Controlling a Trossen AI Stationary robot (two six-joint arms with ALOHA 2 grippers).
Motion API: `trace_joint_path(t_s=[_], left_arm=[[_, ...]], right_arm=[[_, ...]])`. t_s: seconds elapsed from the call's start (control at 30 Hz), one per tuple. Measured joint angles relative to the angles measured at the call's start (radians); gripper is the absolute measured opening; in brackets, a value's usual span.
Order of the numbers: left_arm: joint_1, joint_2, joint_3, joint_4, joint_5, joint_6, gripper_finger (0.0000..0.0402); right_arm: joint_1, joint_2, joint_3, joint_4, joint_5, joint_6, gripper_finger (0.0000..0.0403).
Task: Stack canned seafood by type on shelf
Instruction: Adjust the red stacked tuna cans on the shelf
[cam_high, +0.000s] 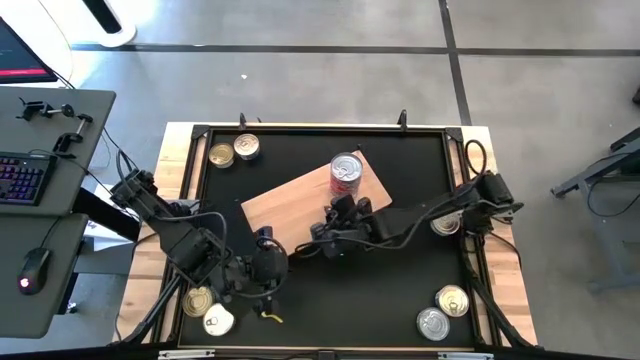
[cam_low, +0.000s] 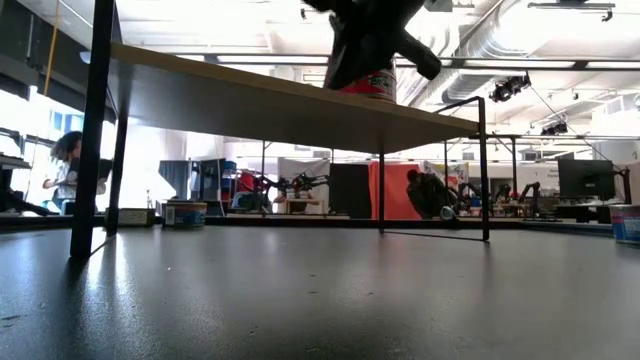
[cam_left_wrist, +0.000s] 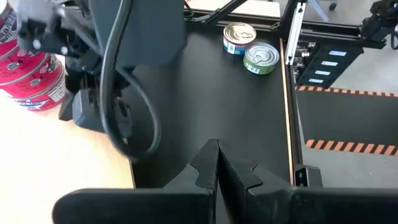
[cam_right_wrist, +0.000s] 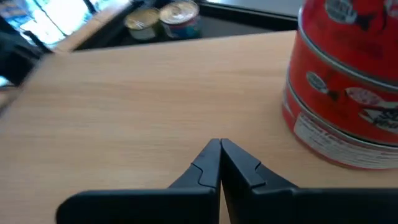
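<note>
The right end effector (cam_right_wrist: 220, 144) is sitting clenched and empty over the shelf (cam_right_wrist: 155, 93), blocking part of it; the red-labelled tin (cam_right_wrist: 345, 87), partly cropped, is standing just beside it.

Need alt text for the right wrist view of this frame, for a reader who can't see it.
The right gripper, fingers shut and empty, hangs just above the light wooden shelf, beside the tall red-labelled tin standing upright on it. Two flat tins sit on the black tabletop beyond the shelf's far edge.
</note>
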Motion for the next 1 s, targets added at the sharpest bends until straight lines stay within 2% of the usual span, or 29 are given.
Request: trace_joint_path(t_s=[0.23,0.57,1.0], left_arm=[[-0.017,0.0,0.0,-0.008,-0.026,-0.003,0.0],[-0.018,0.0,0.0,-0.02,-0.033,-0.037,0.0],[-0.018,0.0,0.0,-0.02,-0.033,-0.037,0.0]], right_arm=[[-0.025,0.018,0.012,-0.019,-0.008,0.033,0.0],[-0.04,0.015,0.01,-0.173,0.016,0.107,0.0],[-0.082,0.015,0.01,-0.202,0.037,0.107,0.0]])
